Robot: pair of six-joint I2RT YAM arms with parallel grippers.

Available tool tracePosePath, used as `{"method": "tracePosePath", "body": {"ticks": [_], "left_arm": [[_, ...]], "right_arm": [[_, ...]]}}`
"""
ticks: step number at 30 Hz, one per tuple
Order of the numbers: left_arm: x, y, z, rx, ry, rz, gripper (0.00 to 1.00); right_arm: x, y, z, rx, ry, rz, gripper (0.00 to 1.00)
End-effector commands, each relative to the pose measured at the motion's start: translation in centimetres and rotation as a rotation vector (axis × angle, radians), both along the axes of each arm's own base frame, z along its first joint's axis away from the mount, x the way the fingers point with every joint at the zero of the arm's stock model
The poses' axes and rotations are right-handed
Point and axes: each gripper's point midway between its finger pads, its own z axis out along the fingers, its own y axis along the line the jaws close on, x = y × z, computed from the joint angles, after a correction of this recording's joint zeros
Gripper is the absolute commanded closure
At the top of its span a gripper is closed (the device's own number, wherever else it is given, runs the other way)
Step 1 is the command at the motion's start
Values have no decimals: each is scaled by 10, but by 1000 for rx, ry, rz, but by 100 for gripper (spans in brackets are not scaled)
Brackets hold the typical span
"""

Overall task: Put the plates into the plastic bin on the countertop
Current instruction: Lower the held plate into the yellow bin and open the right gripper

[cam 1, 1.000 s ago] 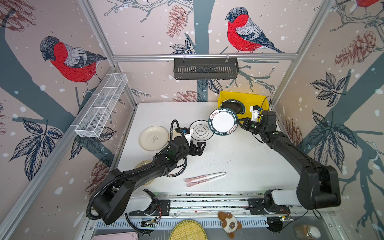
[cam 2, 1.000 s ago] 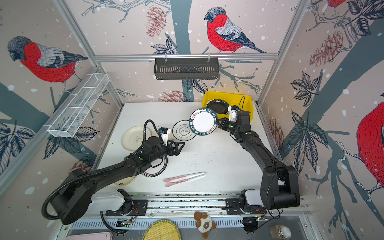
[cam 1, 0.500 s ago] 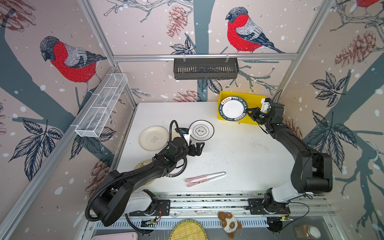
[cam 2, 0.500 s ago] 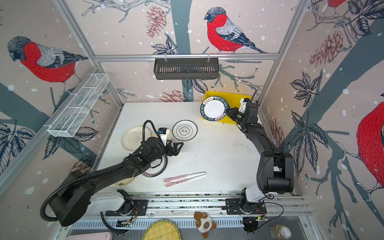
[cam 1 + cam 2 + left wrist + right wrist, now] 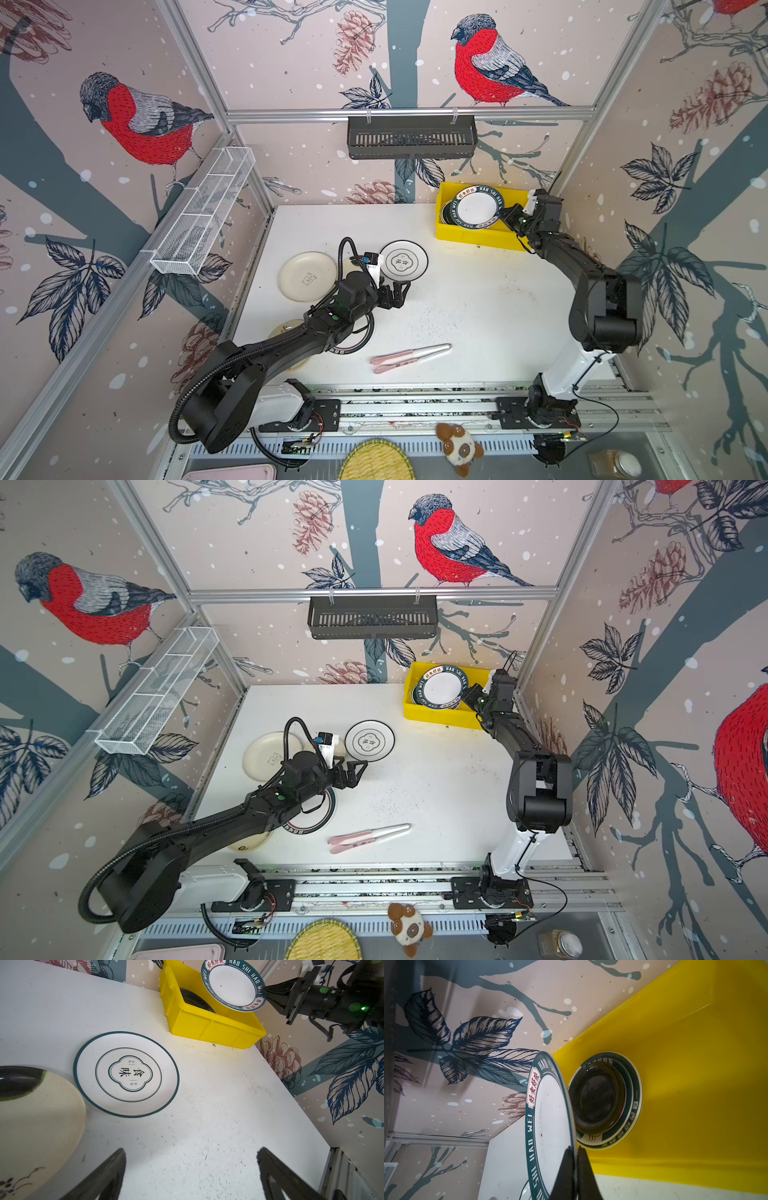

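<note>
In both top views we're watching the right jaws pinching shut on the rim of the white round plate with the teal lettered border [image 5: 478,206] [image 5: 442,686]. They're holding it tilted over the bright yellow rectangular plastic bin [image 5: 478,243] at the far right corner of the white speckled surface [image 5: 478,299].

The left jaws are hovering spread wide and empty, near a white teal-rimmed plate [image 5: 404,261].

Through the left wrist camera, that teal-rimmed plate [image 5: 126,1074] is lying flat beyond the open jaws.

Through the right wrist camera, the lettered plate [image 5: 550,1126] is hanging close to a glossy black plate [image 5: 598,1101] stacked inside the bin [image 5: 695,1084].
</note>
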Motion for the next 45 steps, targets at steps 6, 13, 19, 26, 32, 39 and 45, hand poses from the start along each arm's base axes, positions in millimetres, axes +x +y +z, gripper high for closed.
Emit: {"method": "tracePosePath", "body": {"ticks": [6, 13, 19, 26, 32, 39, 45], "left_arm": [[5, 8, 17, -6, -49, 43, 2], [5, 8, 17, 9, -53, 40, 2], [6, 6, 20, 11, -57, 33, 2], [5, 13, 20, 28, -70, 52, 2], [5, 12, 18, 31, -69, 50, 2], [5, 13, 20, 34, -79, 47, 2], [5, 15, 25, 50, -113, 48, 2]], "right_arm": [[31, 1, -43, -37, 68, -1, 100], [49, 10, -63, -51, 95, 18, 100], [67, -1, -68, -11, 103, -16, 100], [80, -3, -80, -43, 145, -32, 100], [83, 13, -89, -86, 176, -7, 100], [81, 12, -90, -140, 207, -27, 67], [79, 23, -51, -187, 104, 37, 27]]}}
